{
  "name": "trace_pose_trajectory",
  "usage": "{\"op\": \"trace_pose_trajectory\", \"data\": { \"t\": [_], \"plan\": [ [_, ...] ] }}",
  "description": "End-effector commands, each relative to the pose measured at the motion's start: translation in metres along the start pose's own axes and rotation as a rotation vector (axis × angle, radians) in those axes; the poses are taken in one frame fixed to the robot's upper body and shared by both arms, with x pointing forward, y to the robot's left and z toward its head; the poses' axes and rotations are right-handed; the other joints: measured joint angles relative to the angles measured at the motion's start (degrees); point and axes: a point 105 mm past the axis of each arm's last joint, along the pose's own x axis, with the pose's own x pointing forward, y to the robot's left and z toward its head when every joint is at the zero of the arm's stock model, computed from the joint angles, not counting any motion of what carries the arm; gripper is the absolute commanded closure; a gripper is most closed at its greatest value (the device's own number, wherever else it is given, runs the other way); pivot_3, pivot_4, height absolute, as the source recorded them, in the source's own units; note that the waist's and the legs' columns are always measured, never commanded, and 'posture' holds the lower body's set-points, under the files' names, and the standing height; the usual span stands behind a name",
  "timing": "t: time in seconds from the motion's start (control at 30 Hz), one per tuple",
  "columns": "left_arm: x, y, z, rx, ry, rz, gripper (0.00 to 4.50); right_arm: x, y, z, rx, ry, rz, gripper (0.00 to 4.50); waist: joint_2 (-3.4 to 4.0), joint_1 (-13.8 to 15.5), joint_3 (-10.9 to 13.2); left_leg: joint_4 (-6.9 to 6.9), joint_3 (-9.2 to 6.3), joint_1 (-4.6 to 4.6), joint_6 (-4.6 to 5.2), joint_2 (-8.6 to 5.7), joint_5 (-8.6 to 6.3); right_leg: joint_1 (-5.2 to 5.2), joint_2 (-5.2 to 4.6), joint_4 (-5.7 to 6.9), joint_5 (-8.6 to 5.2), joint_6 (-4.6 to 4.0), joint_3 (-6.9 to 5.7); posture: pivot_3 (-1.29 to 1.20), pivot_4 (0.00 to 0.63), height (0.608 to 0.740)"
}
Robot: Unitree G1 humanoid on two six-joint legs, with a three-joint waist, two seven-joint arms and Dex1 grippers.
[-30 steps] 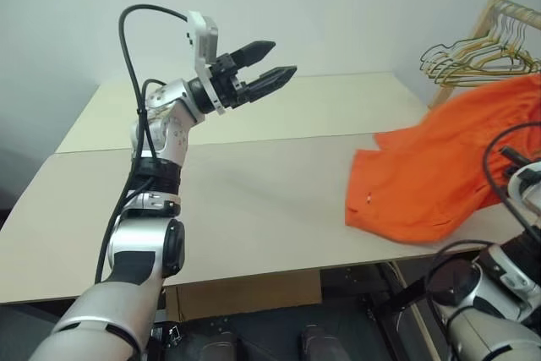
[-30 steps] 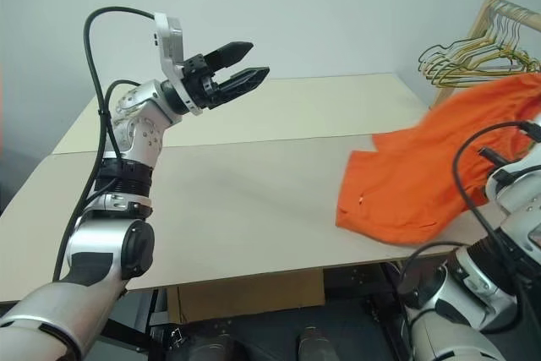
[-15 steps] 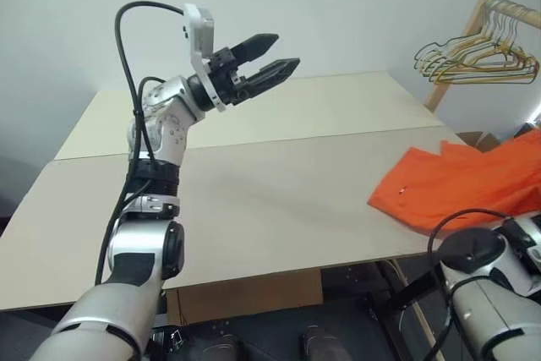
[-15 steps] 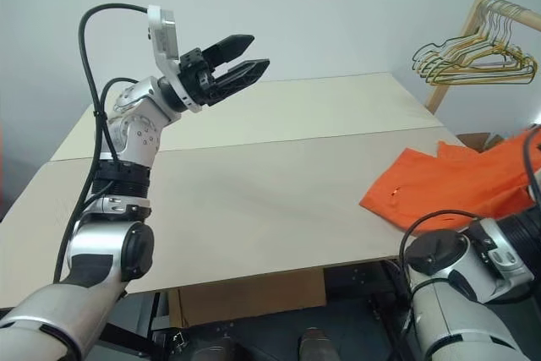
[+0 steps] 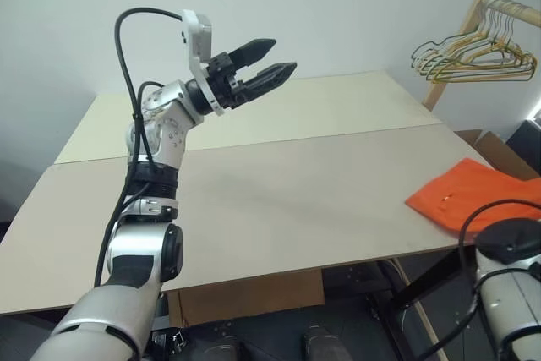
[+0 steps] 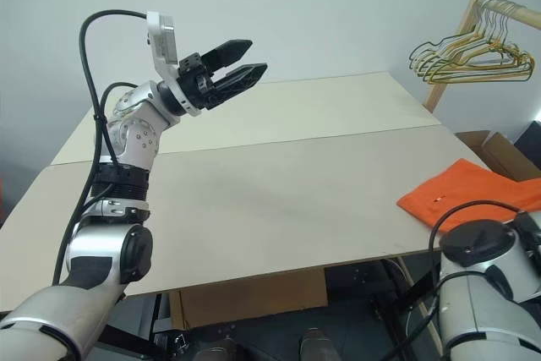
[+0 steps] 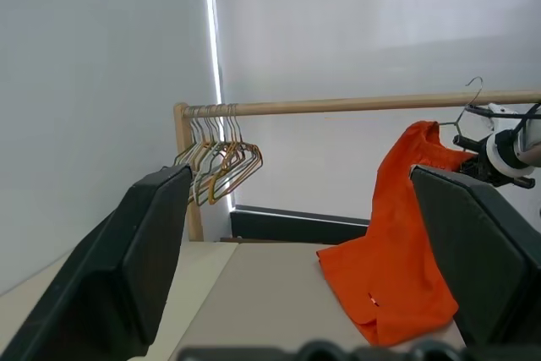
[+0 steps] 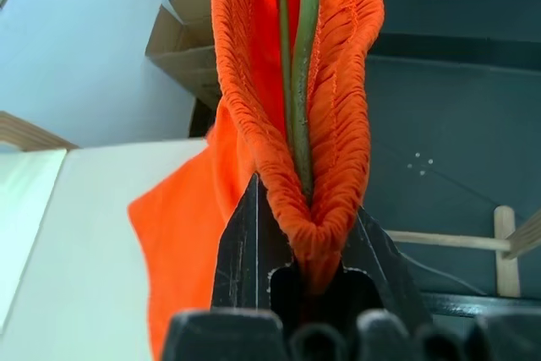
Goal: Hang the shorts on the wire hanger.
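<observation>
Right tool point(image 8: 306, 234) was clamped on bright orange gathered-waistband shorts point(image 8: 254, 124) and thin grey-green wire hanger point(image 8: 303, 82) together; fabric trailed from it onto beige desk point(image 5: 279, 192) edge. Left tool point(image 5: 272, 58) gaped wide, empty, raised well apart.

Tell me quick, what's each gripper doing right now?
Left gripper: open, empty.
Right gripper: shut on the shorts waistband and wire hanger.

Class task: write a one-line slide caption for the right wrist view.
Right gripper shut on the gathered waistband of the orange shorts, with the thin green wire hanger running between the folds.
</observation>
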Motion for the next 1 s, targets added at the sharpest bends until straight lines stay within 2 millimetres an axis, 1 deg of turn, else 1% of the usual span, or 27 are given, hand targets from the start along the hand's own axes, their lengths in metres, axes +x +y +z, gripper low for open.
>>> {"op": "trace_pose_trajectory", "data": {
  "t": [0.03,0.17,0.27,0.43,0.57,0.63,0.7,0.8,0.97,1.0],
  "plan": [
    [0.003,-0.004,0.015,0.051,-0.027,-0.024,0.04,-0.003,-0.004,0.026,0.064,-0.063,0.000,4.46,0.00,0.0,0.0,-0.02,0.00,0.01,0.00,0.00,0.00,0.00,0.00,-0.01,-0.03,-0.01,0.00,-0.02,0.000,0.740],
    [0.003,-0.005,0.015,0.055,-0.025,-0.025,0.04,0.006,-0.016,0.035,0.098,-0.045,-0.028,4.46,-0.01,0.0,0.0,-0.08,0.03,0.08,0.00,-0.02,0.00,0.02,0.00,-0.04,-0.09,-0.07,0.09,-0.02,0.000,0.740],
    [0.003,-0.005,0.015,0.056,-0.025,-0.026,0.04,0.013,-0.023,0.039,0.115,-0.023,-0.048,4.46,0.00,0.0,0.0,-0.18,0.06,0.17,0.00,-0.09,0.00,0.04,-0.04,-0.07,-0.11,-0.06,0.16,-0.03,0.000,0.740],
    [0.003,-0.005,0.015,0.059,-0.024,-0.027,0.04,0.021,-0.033,0.035,0.147,0.028,-0.080,4.46,-0.04,-0.1,0.0,-0.34,0.06,0.34,0.01,-0.25,0.00,0.08,-0.07,-0.10,-0.15,-0.01,0.34,-0.03,0.000,0.740],
    [0.003,-0.006,0.015,0.061,-0.022,-0.031,0.04,0.025,-0.037,0.028,0.157,0.060,-0.102,4.46,-0.07,-0.1,0.1,-0.52,-0.07,0.48,0.06,-0.61,0.03,0.09,-0.10,-0.11,-0.18,0.06,0.72,-0.03,0.000,0.740],
    [0.004,-0.007,0.015,0.063,-0.021,-0.033,0.00,0.026,-0.038,0.026,0.156,0.063,-0.108,3.74,-0.07,-0.1,0.1,-0.53,-0.07,0.48,0.07,-0.68,0.03,0.09,-0.10,-0.13,-0.22,0.13,0.88,-0.03,0.000,0.740],
    [0.004,-0.007,0.015,0.064,-0.020,-0.036,0.00,0.024,-0.039,0.026,0.136,0.047,-0.122,3.18,-0.07,-0.1,0.1,-0.54,-0.05,0.47,0.08,-0.76,0.03,0.09,-0.09,-0.13,-0.26,0.21,1.06,-0.03,0.000,0.740],
    [0.004,-0.008,0.015,0.066,-0.018,-0.039,0.00,0.019,-0.036,0.028,0.097,0.002,-0.129,2.04,-0.07,-0.2,0.1,-0.54,-0.01,0.48,0.14,-0.80,0.00,0.09,-0.09,-0.14,-0.28,0.27,1.23,-0.03,0.000,0.740],
    [0.005,-0.008,0.015,0.067,-0.015,-0.041,0.00,0.000,-0.025,0.048,-0.048,-0.201,-0.165,0.30,-0.04,-0.3,0.0,-0.57,0.00,0.50,0.16,-0.79,-0.01,0.09,-0.06,-0.13,-0.28,0.30,1.28,-0.03,0.000,0.740],
    [0.005,-0.008,0.015,0.068,-0.015,-0.042,0.00,-0.006,-0.023,0.056,-0.100,-0.280,-0.186,0.03,-0.04,-0.4,0.0,-0.57,0.00,0.51,0.16,-0.80,-0.01,0.09,-0.06,-0.11,-0.27,0.31,1.29,-0.03,0.000,0.740]
  ]
}}
